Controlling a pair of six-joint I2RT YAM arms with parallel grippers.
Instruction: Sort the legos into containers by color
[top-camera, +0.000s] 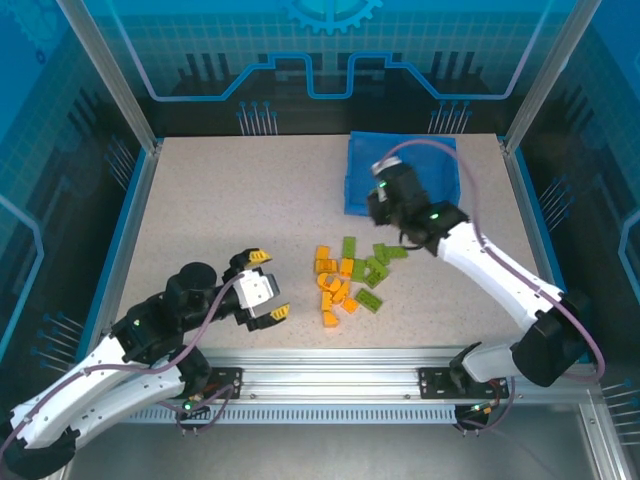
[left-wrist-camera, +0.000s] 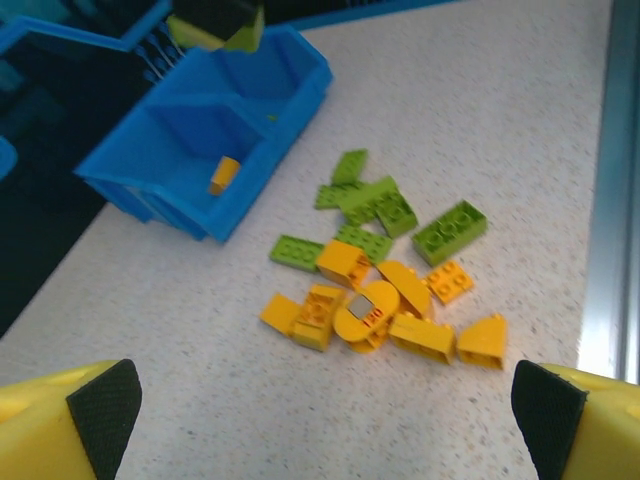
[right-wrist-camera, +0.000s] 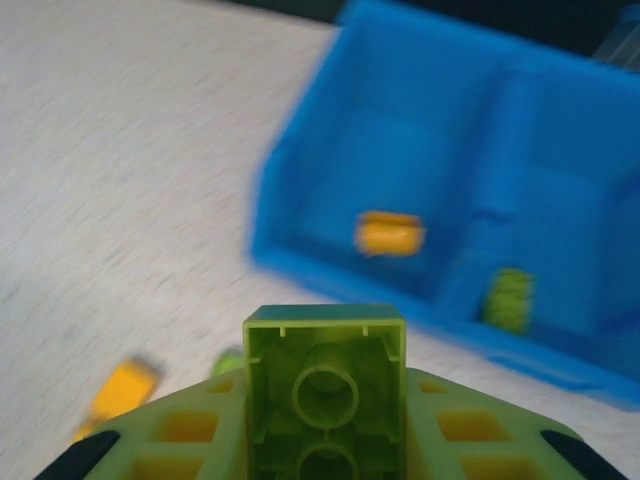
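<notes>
Right hand (right-wrist-camera: 325, 455) clamped on lime brick (right-wrist-camera: 325, 370), hollow underside showing, near blue plastic tray (right-wrist-camera: 300, 210). Inside: orange brick (right-wrist-camera: 390, 233), green brick (right-wrist-camera: 508, 298), separate compartments. Left hand (left-wrist-camera: 325, 420) open. Glossy brick pile (left-wrist-camera: 385, 270) on speckled worktop (left-wrist-camera: 480, 120).

robot lab cell: aluminium frame (top-camera: 110, 75), blue panels (top-camera: 330, 60), speckled table (top-camera: 230, 200)

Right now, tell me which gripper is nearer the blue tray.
Right. The right gripper, shut on a green lego, hangs at the tray edge; the left gripper stands open beyond the pile, well away from the tray.
</notes>
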